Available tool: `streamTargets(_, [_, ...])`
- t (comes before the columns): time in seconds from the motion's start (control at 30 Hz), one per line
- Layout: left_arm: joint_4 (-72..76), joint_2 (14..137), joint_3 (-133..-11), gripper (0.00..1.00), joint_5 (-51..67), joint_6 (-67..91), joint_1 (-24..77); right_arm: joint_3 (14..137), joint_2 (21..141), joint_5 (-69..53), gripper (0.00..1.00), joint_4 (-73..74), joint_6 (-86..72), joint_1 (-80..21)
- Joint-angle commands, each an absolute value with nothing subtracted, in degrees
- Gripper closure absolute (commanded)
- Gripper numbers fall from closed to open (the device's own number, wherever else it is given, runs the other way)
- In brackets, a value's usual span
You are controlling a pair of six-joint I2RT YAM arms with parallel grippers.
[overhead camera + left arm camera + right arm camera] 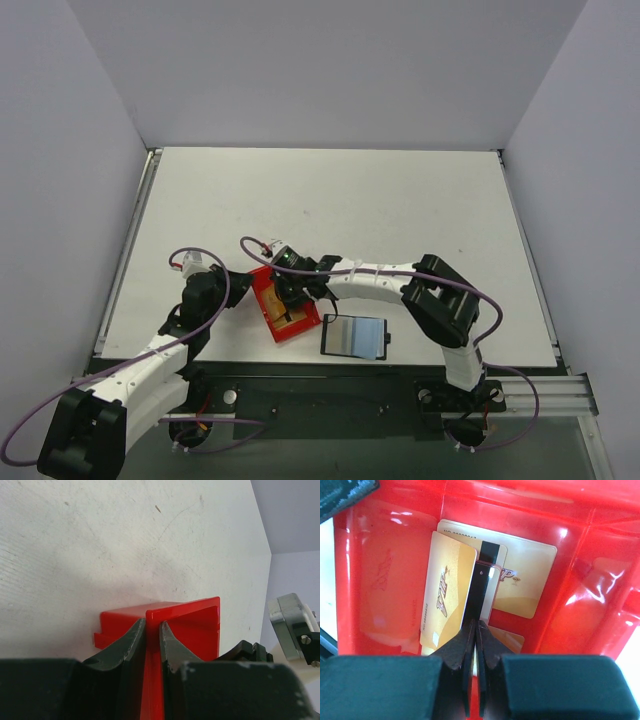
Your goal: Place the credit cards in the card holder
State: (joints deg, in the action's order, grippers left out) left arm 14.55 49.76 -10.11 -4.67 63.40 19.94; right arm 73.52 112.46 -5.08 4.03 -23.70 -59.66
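While the gold-tan credit cards (520, 575), lettered VIP and one showing a dark stripe, lie overlapped inside the red bin (600, 605) at lower centre of the top view, the card holder (355, 336) lies open just right of it, pale grey-blue inside up. Among the cards the right gripper (476, 627) is pressed together; the left gripper (152, 625) pinches the bin's wall. The white table (350, 200) is scuffed, and the walls (60, 150) are pale.
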Motion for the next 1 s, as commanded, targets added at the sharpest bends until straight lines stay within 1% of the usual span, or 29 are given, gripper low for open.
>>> streamTargets(0.0, [10.99, 50.89, -10.02, 1.0, -4.75, 62.31, 20.04, 71.11, 107.58, -5.36, 1.0, 1.15, -26.36, -59.06])
streamTargets(0.17, [10.99, 50.89, -10.11, 1.0, -4.75, 62.23, 20.04, 66.98, 105.65, -6.32, 0.88, -5.35, -29.79, -57.31])
streamTargets(0.27, [10.81, 50.89, -10.28, 1.0, -4.75, 62.14, 20.04, 64.08, 105.21, -10.79, 0.84, -10.44, -31.9, -55.73])
streamTargets(0.43, [10.72, 50.89, -10.2, 1.0, -4.83, 62.14, 19.95, 62.14, 105.91, -16.78, 0.79, -14.85, -34.98, -54.05])
streamTargets(0.73, [10.55, 50.89, -10.28, 1.0, -4.92, 61.96, 19.95, 61.17, 106.52, -18.28, 0.68, -18.19, -38.05, -53.53])
streamTargets(0.97, [10.55, 50.89, -10.46, 1.0, -4.83, 61.87, 19.95, 61.17, 107.4, -19.25, 0.63, -19.42, -39.64, -53.35])
